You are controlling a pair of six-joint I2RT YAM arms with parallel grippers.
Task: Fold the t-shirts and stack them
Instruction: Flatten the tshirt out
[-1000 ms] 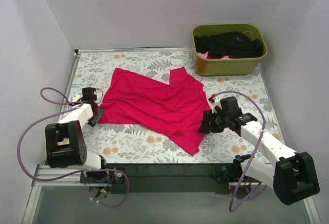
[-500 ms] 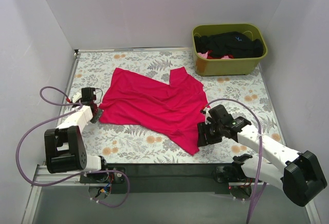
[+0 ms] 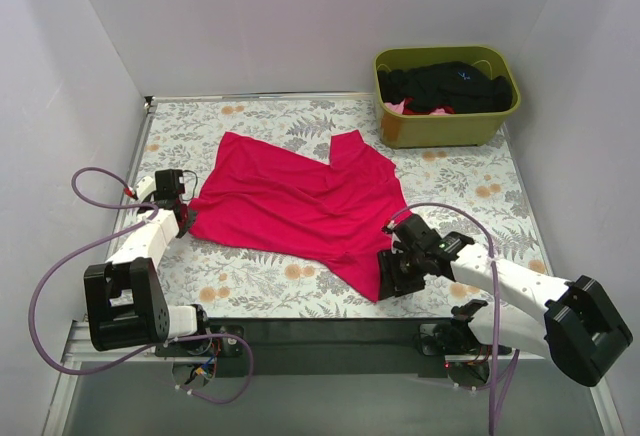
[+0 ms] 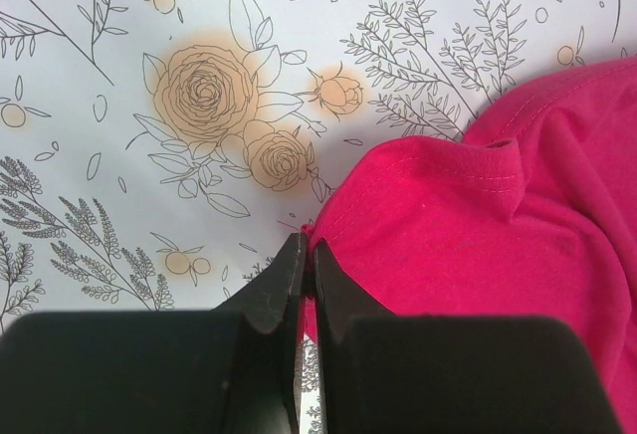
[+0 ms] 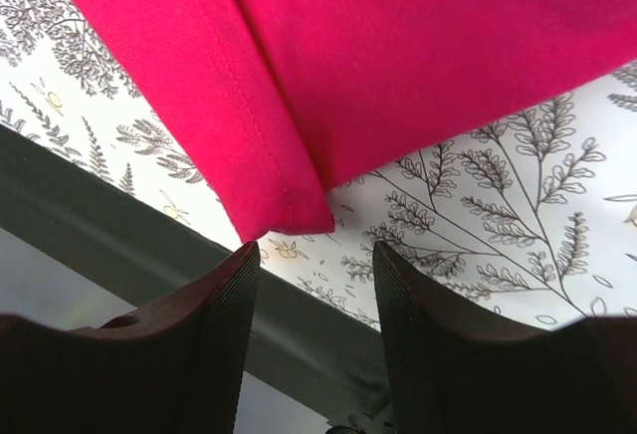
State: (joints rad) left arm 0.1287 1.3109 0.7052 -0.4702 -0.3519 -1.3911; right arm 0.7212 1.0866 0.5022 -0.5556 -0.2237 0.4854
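Observation:
A crimson-red t-shirt (image 3: pixel 300 201) lies spread and rumpled across the middle of the floral table. My left gripper (image 3: pixel 184 218) is shut on the shirt's left corner; in the left wrist view the jaws (image 4: pixel 307 255) pinch the red hem (image 4: pixel 418 205). My right gripper (image 3: pixel 392 278) is open just off the shirt's near corner; in the right wrist view its fingertips (image 5: pixel 314 255) straddle the folded red corner (image 5: pixel 284 210) without touching it. Black t-shirts (image 3: pixel 450 84) lie in the bin.
An olive-green bin (image 3: pixel 445 126) stands at the far right corner, holding dark and pink cloth. The table's dark front edge (image 5: pixel 119 225) runs right beside my right gripper. White walls close in the sides and back.
My right gripper has moved nearer, from beside the shirt's right edge to its near corner. My left gripper has shifted slightly, drawing the left corner with it.

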